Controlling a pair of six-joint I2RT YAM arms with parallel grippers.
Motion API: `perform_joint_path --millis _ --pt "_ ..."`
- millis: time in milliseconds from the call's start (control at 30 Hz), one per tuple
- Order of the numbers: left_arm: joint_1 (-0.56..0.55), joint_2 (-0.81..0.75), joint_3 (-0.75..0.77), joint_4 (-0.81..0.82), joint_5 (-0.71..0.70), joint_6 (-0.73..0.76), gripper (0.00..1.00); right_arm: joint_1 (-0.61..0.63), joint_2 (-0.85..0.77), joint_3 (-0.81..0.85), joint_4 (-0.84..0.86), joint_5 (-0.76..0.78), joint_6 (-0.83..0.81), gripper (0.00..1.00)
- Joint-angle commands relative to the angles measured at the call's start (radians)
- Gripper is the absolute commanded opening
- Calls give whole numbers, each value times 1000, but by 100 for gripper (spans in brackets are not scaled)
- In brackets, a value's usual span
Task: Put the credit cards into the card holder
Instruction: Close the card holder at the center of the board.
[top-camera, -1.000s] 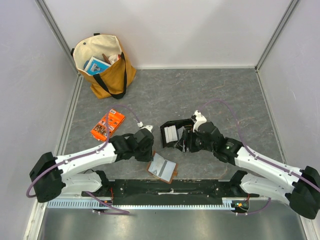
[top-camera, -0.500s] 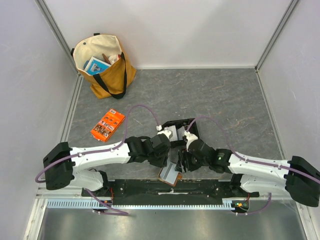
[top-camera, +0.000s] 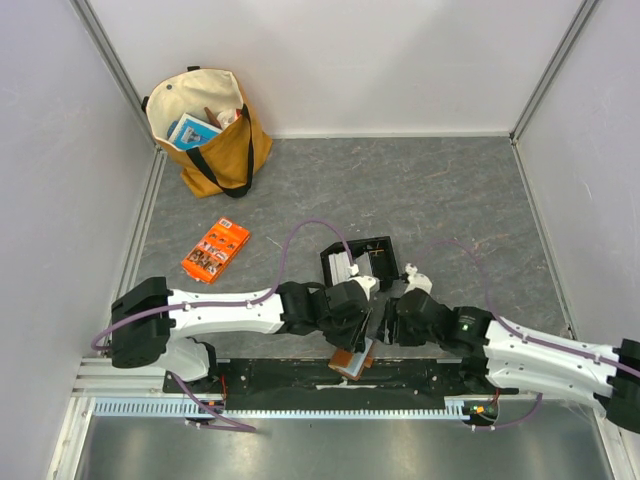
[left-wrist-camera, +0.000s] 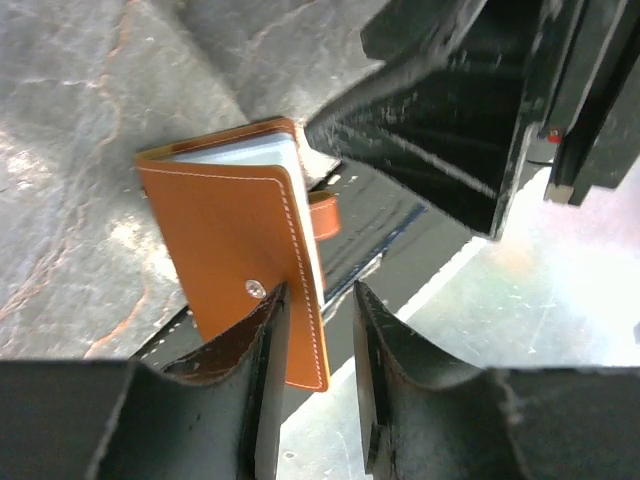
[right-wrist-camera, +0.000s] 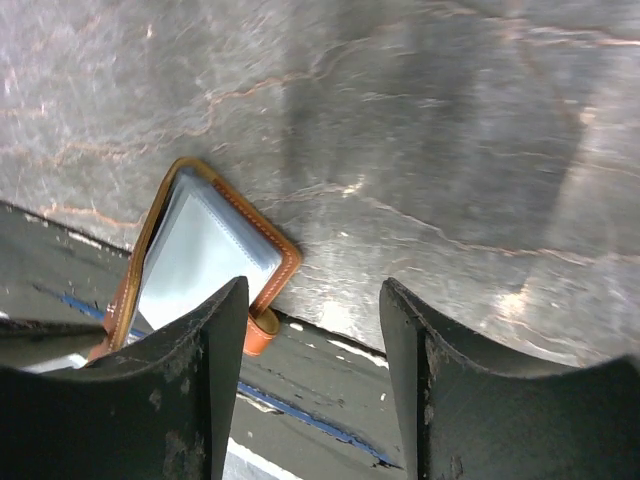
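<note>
Top view: white credit cards (top-camera: 343, 266) sit in the black tray (top-camera: 385, 245) just beyond both grippers, so loading is not finished. The brown card holder (top-camera: 352, 358) lies at the table's near edge, partly over the black base rail (top-camera: 290, 375), right under the left gripper (top-camera: 358, 325) and just beside the right gripper (top-camera: 390, 322). Left wrist view: jaws apart. The holder's stitched edge sits in the gap, touching one finger (left-wrist-camera: 262, 360) and clear of the other, so it is not pinched. The holder is partly open, with tan leather, a snap stud, a clasp tab and a pale layer inside; I can't tell if that is a card or a pocket. Right wrist view: jaws wide apart and empty, with the holder just outside one finger (right-wrist-camera: 205, 390).
</note>
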Motion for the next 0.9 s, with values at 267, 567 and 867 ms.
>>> perform_joint_path --millis 267,567,867 --pt "-12 -58 -78 147 76 -53 43 21 -21 16 -104 -66 35 47" --pt "-8 81 -88 158 145 -84 32 65 106 -30 81 -112 92 39" --pt "11 27 -157 89 12 -110 33 99 304 -8 325 -180 133 37"
